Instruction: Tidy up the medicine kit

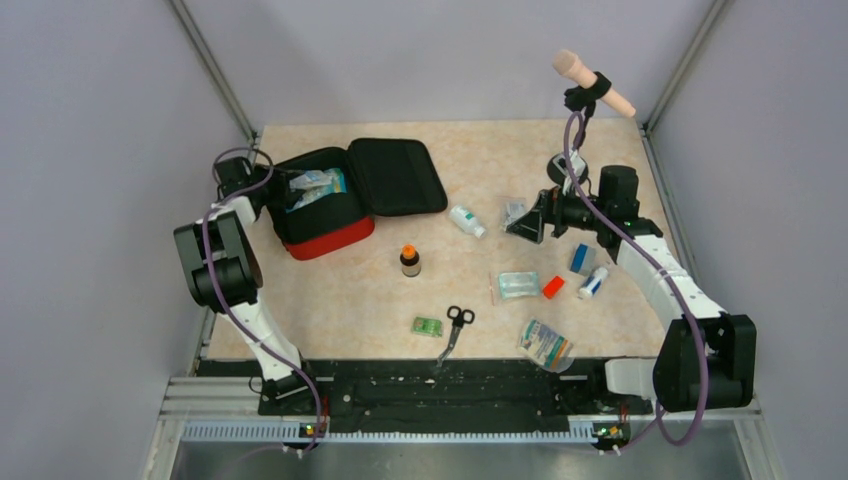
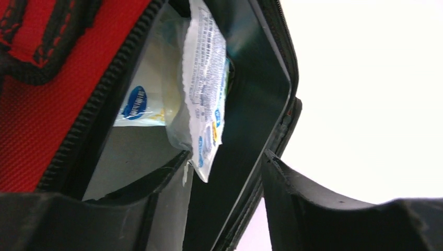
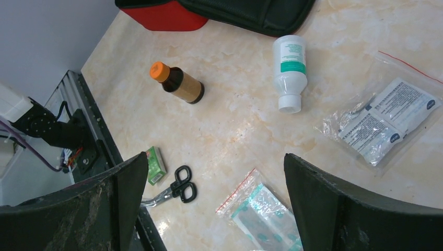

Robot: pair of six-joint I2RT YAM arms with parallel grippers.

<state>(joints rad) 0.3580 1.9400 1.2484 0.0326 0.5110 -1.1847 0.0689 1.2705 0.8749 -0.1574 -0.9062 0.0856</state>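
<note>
Close to the table's [image 1: 480, 150] near edge lie black-handled scissors [image 1: 457, 322] beside a small green box [image 1: 427, 326]. Farther in, an orange-capped brown bottle [image 1: 410, 260] stands mid-table. Toward the right edge the right pincer [image 3: 214, 157] hovers wide apart, holding nothing. Toward the far left corner the medicine kit [image 1: 340, 195] lies unzipped, lid flat. The left pincer [image 2: 224, 159] stands partly spread at its rim, with a white sachet [image 2: 203, 94] inside just beyond its fingers.
</note>
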